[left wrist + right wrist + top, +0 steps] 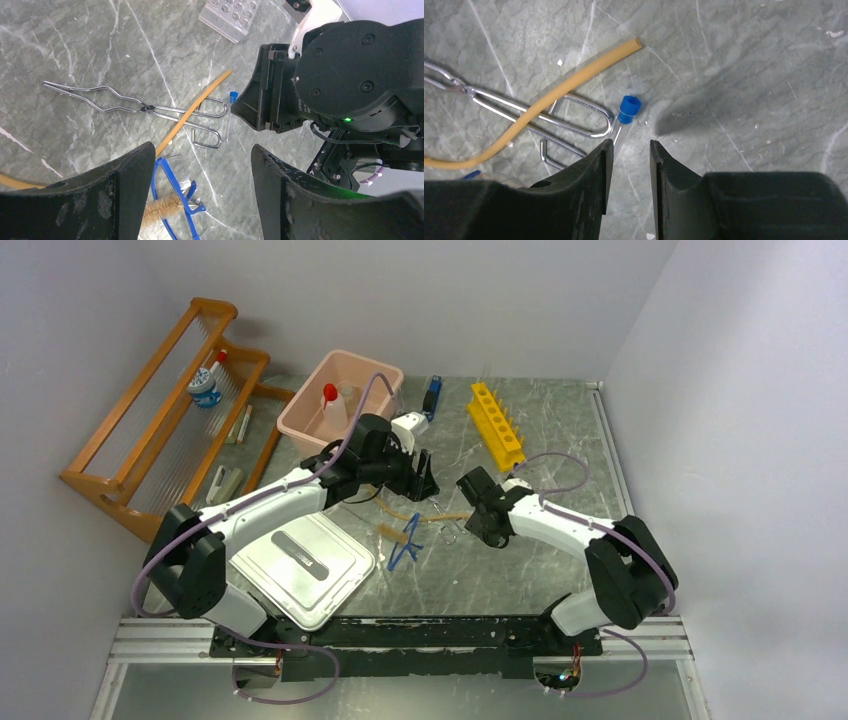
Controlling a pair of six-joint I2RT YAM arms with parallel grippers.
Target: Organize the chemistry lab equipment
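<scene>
A blue-capped clear tube (pixel 628 110) lies on the grey table beside a tan rubber hose (pixel 549 102) that crosses thin metal tongs (pixel 574 120). My right gripper (pixel 631 145) hovers low over the tube, its jaws a narrow gap apart and empty, with the tube's body running under the left fingertip. My left gripper (pixel 202 150) is wide open and empty above the blue-framed safety glasses (pixel 172 192) and a bristle brush (pixel 160 207). In the top view the left gripper (pixel 425 485) and right gripper (pixel 478 525) face each other mid-table. A red-capped squeeze bottle (pixel 331 410) stands in the pink tub (pixel 375 375).
The grey-white lid (pixel 310 565) lies at the front left. The yellow holed rack (pixel 497 423) sits at the back right and the wooden rack (pixel 150 410) at the far left, with a small jar (pixel 205 390) on it. A clear holed block (pixel 232 15) lies beyond the tongs.
</scene>
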